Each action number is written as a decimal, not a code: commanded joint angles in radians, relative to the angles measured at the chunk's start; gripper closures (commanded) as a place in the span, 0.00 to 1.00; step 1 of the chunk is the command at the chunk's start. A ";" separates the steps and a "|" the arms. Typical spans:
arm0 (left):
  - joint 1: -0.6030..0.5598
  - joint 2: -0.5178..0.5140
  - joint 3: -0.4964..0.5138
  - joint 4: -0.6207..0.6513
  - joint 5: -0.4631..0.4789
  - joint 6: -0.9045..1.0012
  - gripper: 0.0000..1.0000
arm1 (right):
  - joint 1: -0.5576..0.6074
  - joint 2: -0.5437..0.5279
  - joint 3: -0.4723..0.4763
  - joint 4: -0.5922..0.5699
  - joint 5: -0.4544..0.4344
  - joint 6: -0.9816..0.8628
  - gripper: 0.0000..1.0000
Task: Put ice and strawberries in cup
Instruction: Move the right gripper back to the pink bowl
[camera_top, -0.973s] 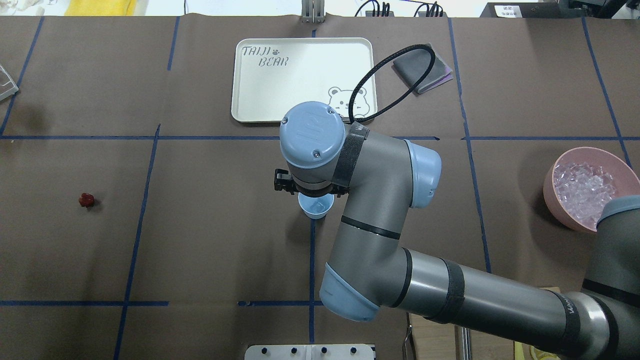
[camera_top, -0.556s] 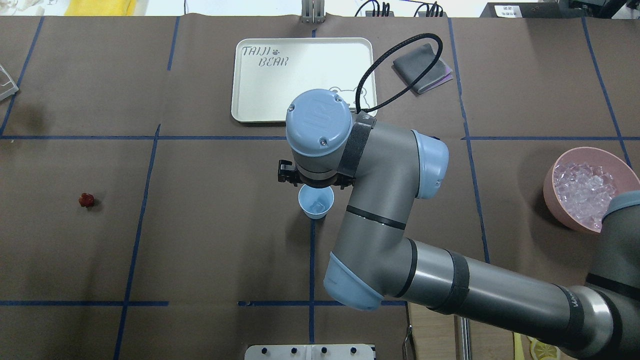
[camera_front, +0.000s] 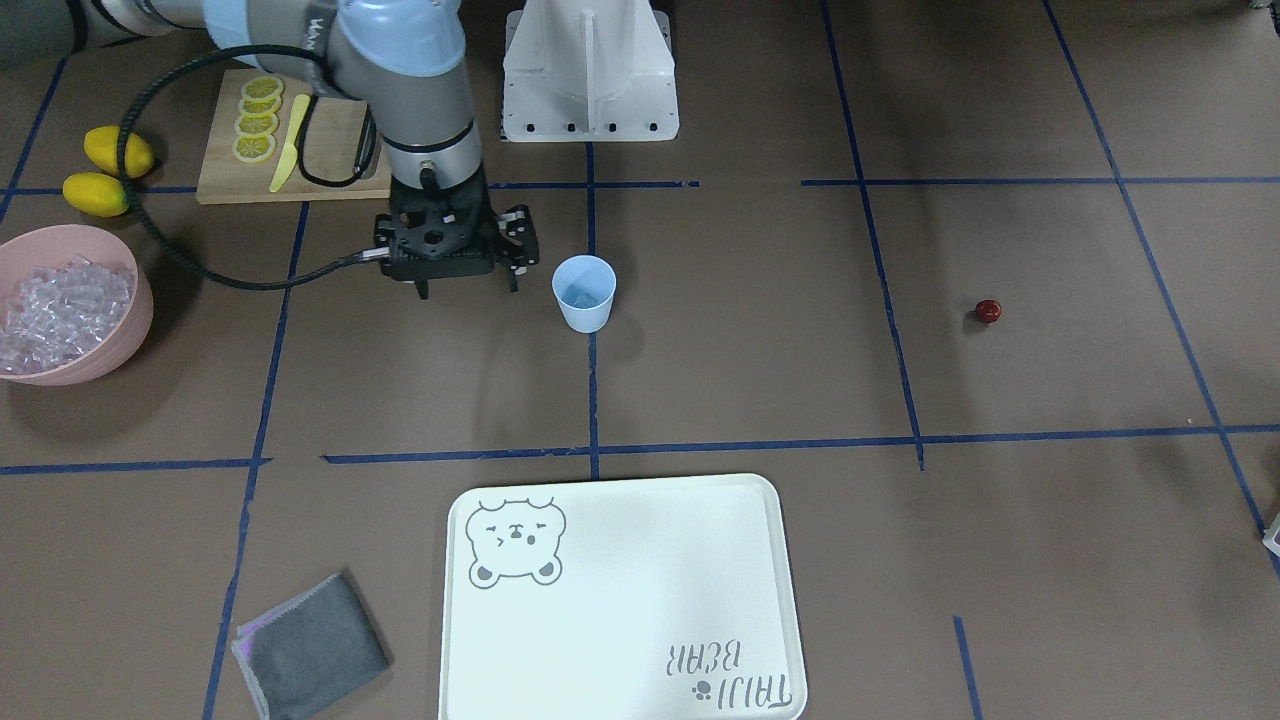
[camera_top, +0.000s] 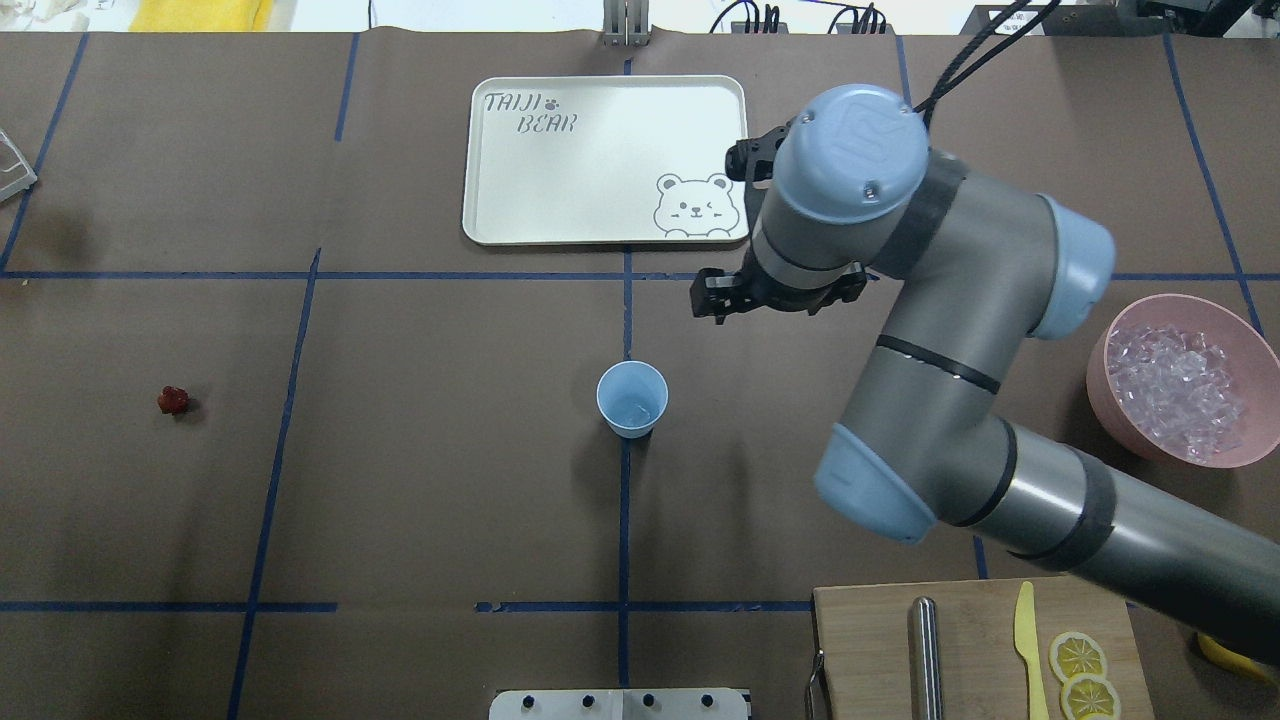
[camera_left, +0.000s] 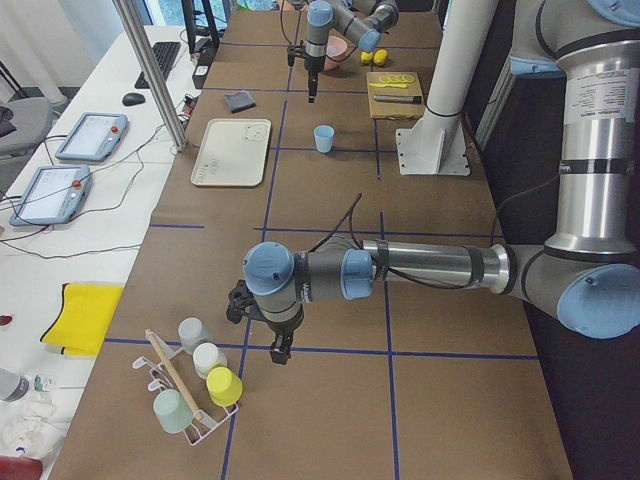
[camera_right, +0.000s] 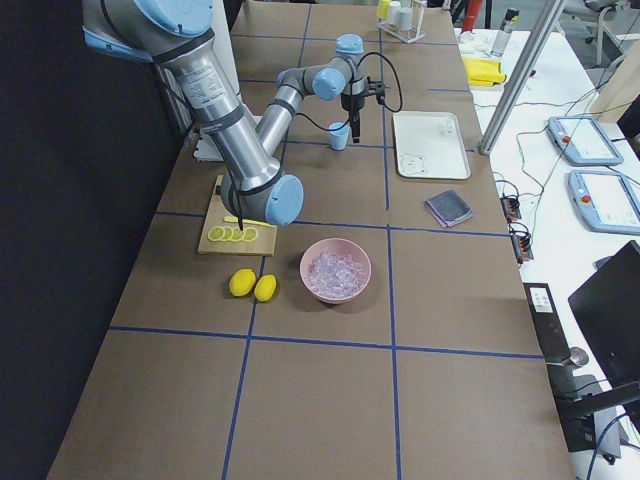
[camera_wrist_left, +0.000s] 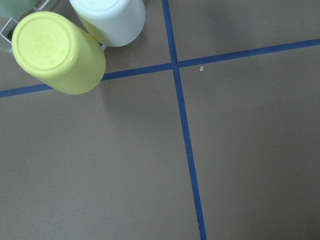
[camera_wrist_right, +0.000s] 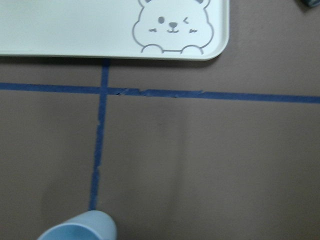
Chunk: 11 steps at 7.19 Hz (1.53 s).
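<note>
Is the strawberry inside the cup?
No, the strawberry lies on the table, well apart from the cup.

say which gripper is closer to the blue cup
Right. The right gripper hangs just beside the cup, on the pink bowl's side. The left gripper is far off at the table's other end, by some upturned cups.

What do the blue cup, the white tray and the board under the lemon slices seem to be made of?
Cup: probably plastic; smooth, matt, thin even wall.
Tray: likely plastic or melamine; smooth cream surface with a faint sheen, printed bear.
Board: wood or bamboo; pale tan with faint grain.
</note>
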 joint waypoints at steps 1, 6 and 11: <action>0.000 0.000 -0.002 0.000 0.000 0.000 0.00 | 0.136 -0.136 0.033 0.076 0.125 -0.205 0.00; 0.000 0.003 -0.002 0.003 0.000 0.000 0.00 | 0.477 -0.565 0.033 0.341 0.382 -0.727 0.00; 0.000 0.003 -0.005 0.001 0.000 0.000 0.00 | 0.548 -0.776 0.032 0.442 0.337 -0.818 0.01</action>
